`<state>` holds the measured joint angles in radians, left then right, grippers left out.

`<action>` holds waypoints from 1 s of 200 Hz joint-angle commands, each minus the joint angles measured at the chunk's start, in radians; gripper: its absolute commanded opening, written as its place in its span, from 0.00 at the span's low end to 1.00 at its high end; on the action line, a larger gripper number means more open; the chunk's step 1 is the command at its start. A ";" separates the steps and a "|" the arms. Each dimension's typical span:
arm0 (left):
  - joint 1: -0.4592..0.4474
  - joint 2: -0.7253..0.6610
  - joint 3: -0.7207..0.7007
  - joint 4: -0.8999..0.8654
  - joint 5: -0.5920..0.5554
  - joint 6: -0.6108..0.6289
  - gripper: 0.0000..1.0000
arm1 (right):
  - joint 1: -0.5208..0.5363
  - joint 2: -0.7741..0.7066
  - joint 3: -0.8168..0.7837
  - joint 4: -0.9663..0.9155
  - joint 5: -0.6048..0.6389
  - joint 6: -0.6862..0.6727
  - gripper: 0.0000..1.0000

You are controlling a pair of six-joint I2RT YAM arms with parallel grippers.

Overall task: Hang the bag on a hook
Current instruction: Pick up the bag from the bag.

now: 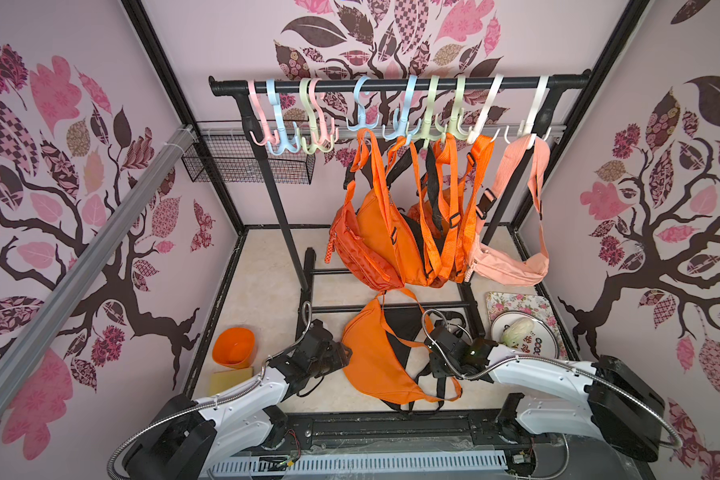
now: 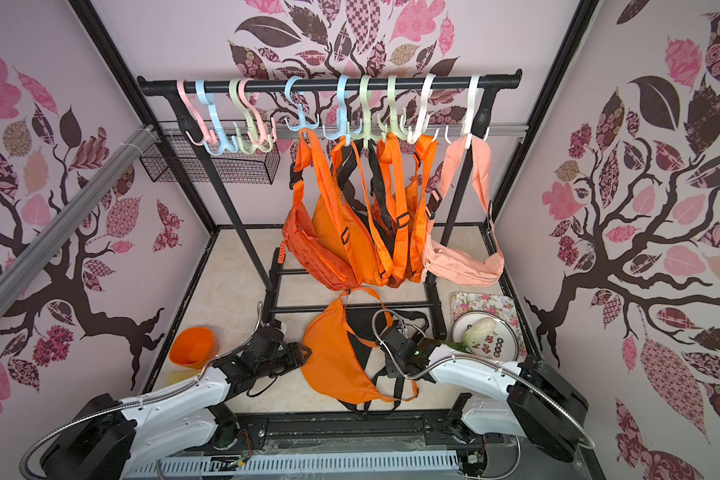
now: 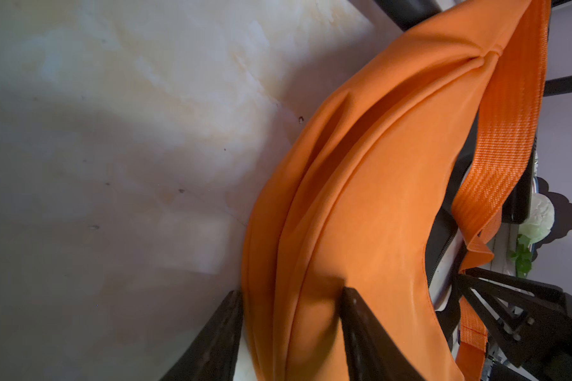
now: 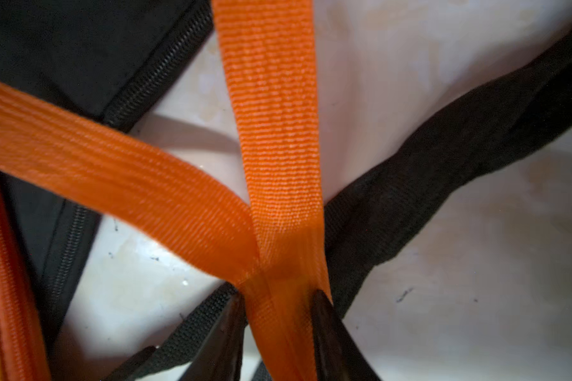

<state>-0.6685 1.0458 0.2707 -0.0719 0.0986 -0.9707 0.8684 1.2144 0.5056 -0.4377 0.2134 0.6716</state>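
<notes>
Currently the rack (image 1: pixel 391 85) stands up and well beyond both sets of jaws. Its right half is loaded with hung bags (image 1: pixel 375 232). Free hooks (image 1: pixel 362 121) are left from mid-rail out toward the left jaws' side.

The orange bag (image 1: pixel 375 353) is laid flat on the table (image 1: pixel 262 291) between the two sets of jaws, long axis run roughly from the near edge toward the rack.

Its curved edge is straddled by the left arm (image 1: pixel 242 395): jaws set apart with a fold of fabric between them. Whether that fold is pinched cannot be told.

The orange strap (image 4: pixel 278 132) is between the closing jaws of the right arm (image 1: pixel 528 365), webbing bunched narrow, two runs fanned out ahead. So the right arm is judged the one to carry the loop up. The nearest free hook is set above and ahead, slightly toward the left jaws' side.

A black strap (image 4: pixel 443 165) is passed just beside the right jaws; whether it will be caught too cannot be made out. The right jaws' tips are hidden under the wrist in both top views. The black bag (image 1: pixel 404 324) beneath is mostly covered.
</notes>
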 commanded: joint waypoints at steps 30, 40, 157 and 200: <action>-0.003 0.019 -0.037 0.020 -0.021 -0.003 0.48 | 0.003 -0.076 0.054 -0.071 0.053 0.023 0.12; -0.003 0.022 -0.036 0.024 -0.020 -0.001 0.48 | 0.004 -0.095 0.056 -0.080 0.063 0.022 0.07; -0.004 -0.009 -0.041 0.034 -0.029 0.006 0.00 | 0.159 -0.263 0.245 -0.279 0.257 -0.003 0.00; -0.003 -0.243 -0.064 -0.063 -0.062 0.008 0.00 | 0.248 -0.251 0.355 -0.354 0.341 -0.020 0.00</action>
<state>-0.6697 0.9207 0.2382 -0.0746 0.0784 -0.9653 1.0901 0.9638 0.7982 -0.7048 0.4633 0.6659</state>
